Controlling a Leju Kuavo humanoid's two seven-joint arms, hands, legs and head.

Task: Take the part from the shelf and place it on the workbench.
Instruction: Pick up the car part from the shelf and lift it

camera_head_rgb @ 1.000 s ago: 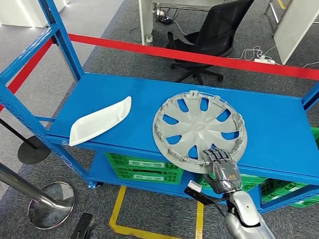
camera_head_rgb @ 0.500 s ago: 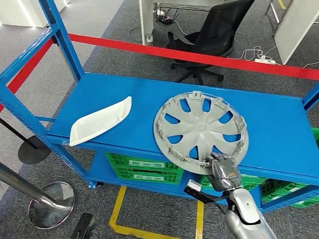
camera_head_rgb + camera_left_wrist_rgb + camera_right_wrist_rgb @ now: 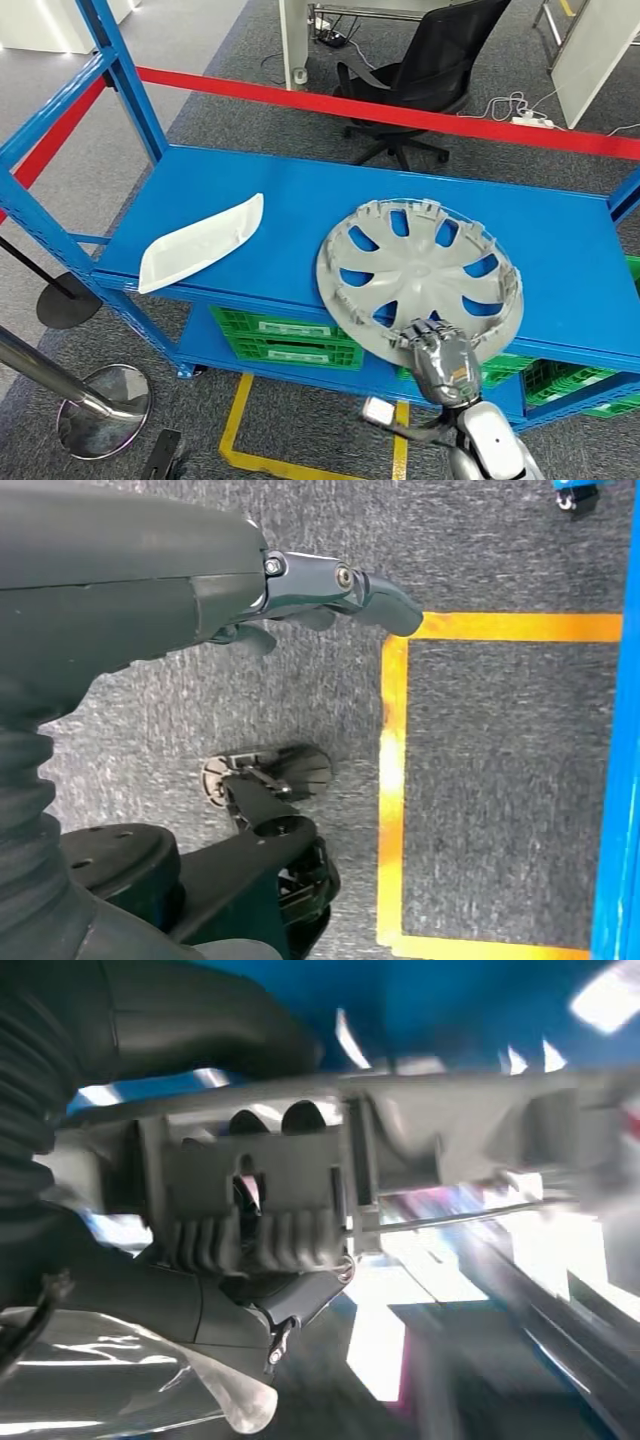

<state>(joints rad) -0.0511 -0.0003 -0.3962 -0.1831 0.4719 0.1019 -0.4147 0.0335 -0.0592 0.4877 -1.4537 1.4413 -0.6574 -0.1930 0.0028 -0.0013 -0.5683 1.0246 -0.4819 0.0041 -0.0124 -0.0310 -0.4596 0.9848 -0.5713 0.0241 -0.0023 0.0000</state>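
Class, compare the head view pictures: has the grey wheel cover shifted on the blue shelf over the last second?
Yes. The wheel cover, gripped at its near rim by the right hand, has slid toward the robot and rightward, now overhanging the shelf front edge further; the white part stayed put.

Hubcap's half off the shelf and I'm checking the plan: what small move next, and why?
Probably keep drawing the hubcap off the shelf: the right hand grips its near rim, which overhangs the shelf edge, while its far side rests there.
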